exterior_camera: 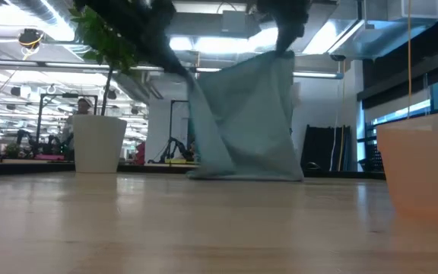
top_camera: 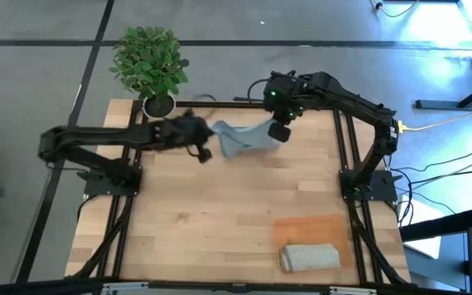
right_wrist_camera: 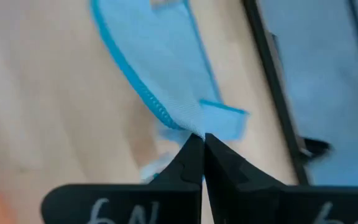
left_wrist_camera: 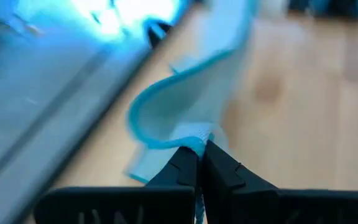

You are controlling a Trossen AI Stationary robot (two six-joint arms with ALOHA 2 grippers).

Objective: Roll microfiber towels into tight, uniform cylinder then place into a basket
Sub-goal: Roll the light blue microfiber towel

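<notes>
Your left gripper (top_camera: 206,152) and right gripper (top_camera: 279,131) each pinch a corner of the blue-grey towel (top_camera: 242,139), hanging at the table's (top_camera: 203,221) far edge. The grey-beige towel (top_camera: 310,256) lies rolled on the basket (top_camera: 301,227), near right.

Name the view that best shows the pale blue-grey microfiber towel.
The low view: the pale blue-grey microfiber towel hangs nearly whole, its lower edge on the table. The high view shows it small and bunched; each wrist view shows only a pinched corner.

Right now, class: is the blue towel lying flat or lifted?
Lifted: both grippers, left and right, pinch the blue towel, its hem brushing the table.
</notes>
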